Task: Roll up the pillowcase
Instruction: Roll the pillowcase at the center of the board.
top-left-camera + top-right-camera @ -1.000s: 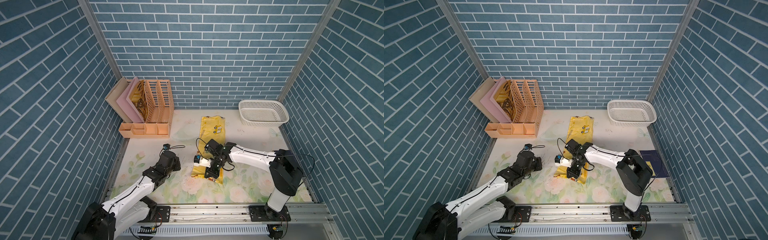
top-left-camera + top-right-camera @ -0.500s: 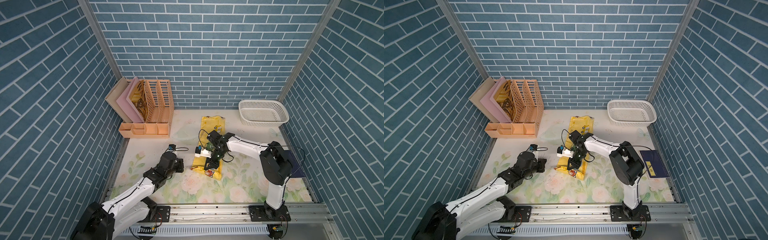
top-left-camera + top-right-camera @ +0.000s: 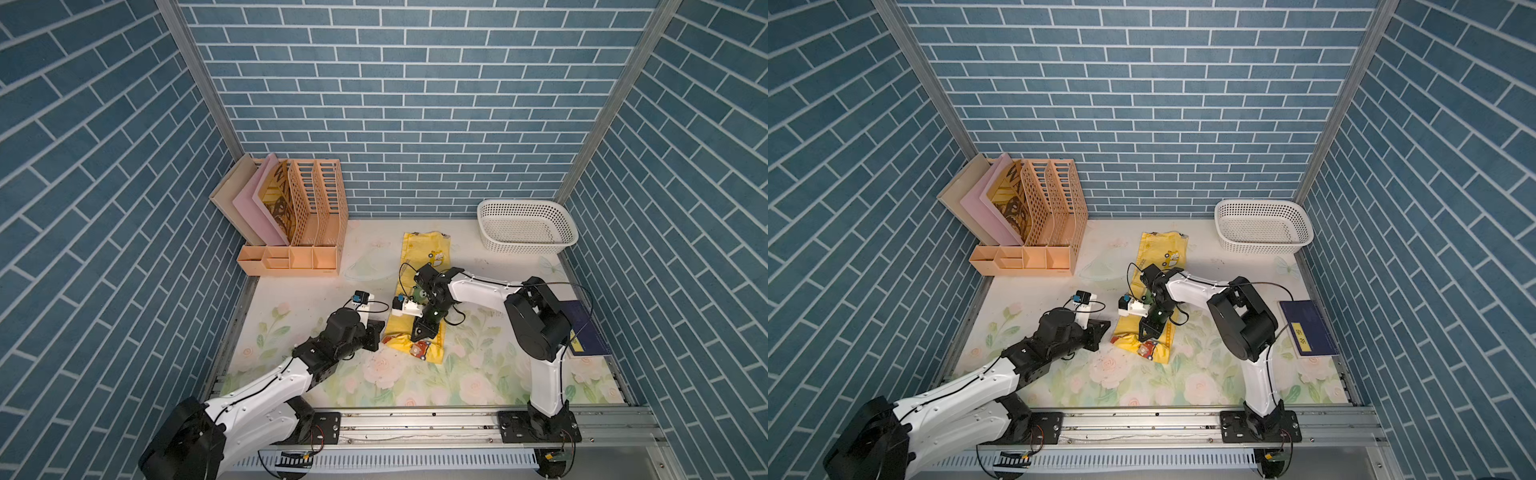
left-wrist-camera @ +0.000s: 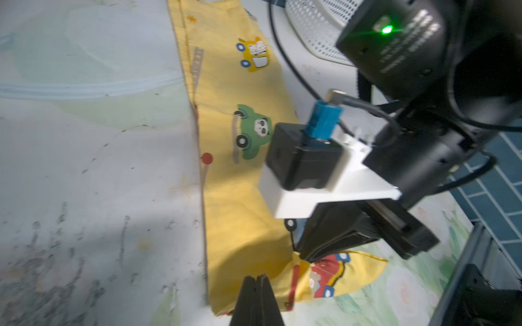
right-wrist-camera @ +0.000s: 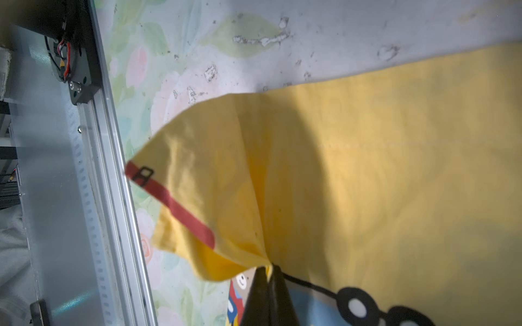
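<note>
Floral mat [image 3: 478, 374] under pillowcase [image 3: 417, 254], organizer [image 3: 291, 262], basket [image 3: 528, 248]

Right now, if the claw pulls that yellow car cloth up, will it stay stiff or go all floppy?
Probably floppy: the pillowcase puckers into folds where the right claw pinches it, and its corner curls over. Likely light too, since one small pinch holds that end up. Being that thin, it would probably bunch if pushed.

A peach file rack [image 3: 309, 232] with boards [image 3: 253, 203] stands in one back corner of a pale floral mat [image 3: 478, 374], a white perforated basket [image 3: 528, 247] in the other, a dark blue booklet [image 3: 588, 328] at the mat's edge.
</note>
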### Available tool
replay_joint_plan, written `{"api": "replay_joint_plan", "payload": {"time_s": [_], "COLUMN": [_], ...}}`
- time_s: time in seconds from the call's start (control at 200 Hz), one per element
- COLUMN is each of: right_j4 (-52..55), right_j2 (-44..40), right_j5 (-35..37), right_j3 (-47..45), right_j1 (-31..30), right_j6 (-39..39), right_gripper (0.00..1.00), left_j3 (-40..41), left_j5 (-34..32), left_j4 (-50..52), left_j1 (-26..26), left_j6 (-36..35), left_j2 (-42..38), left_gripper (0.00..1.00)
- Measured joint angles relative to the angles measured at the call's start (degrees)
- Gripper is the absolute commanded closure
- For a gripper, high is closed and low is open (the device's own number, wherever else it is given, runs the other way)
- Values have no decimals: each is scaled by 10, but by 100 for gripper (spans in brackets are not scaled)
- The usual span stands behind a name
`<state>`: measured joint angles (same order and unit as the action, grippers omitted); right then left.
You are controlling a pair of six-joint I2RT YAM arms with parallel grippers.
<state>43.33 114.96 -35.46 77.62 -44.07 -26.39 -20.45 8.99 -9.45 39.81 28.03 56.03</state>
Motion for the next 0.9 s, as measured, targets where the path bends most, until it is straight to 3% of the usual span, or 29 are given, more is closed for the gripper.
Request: {"api": "replay_joint_plan", "payload": {"time_s": [0.05,0.14,0.29,0.345,0.41,0.5,0.65,0.725,0.9], "right_j4": [-3,-13,-40,-53,-78,-143,-278,-327,-374], "right_j2": [0,0,-15,-32,-67,-154,-306,-339,-338], "right_j5": [5,13,35,45,82,198,417,478,576], "right_j3": [0,0,-3,-6,-21,-83,-243,-309,-391], "right_j1": [0,1,3,3,-4,-34,-195,-261,-332], "right_j6": [1,6,29,35,52,76,100,122,157], "right_gripper": [90,63,41,28,27,22,22,23,27], "left_j3": [3,7,8,8,8,9,29,35,35], "left_j5": [8,16,12,5,-17,-62,-96,-108,-120], "left_j4": [-11,-24,-40,-46,-46,-45,-66,-68,-72], "left_j1": [4,8,8,9,9,5,-32,-46,-57], "left_j6": [0,0,-1,-1,1,12,34,41,48], "left_j2": [0,0,12,19,26,28,29,34,38], "left_gripper": [100,100,100,100,100,100,100,100,100]}}
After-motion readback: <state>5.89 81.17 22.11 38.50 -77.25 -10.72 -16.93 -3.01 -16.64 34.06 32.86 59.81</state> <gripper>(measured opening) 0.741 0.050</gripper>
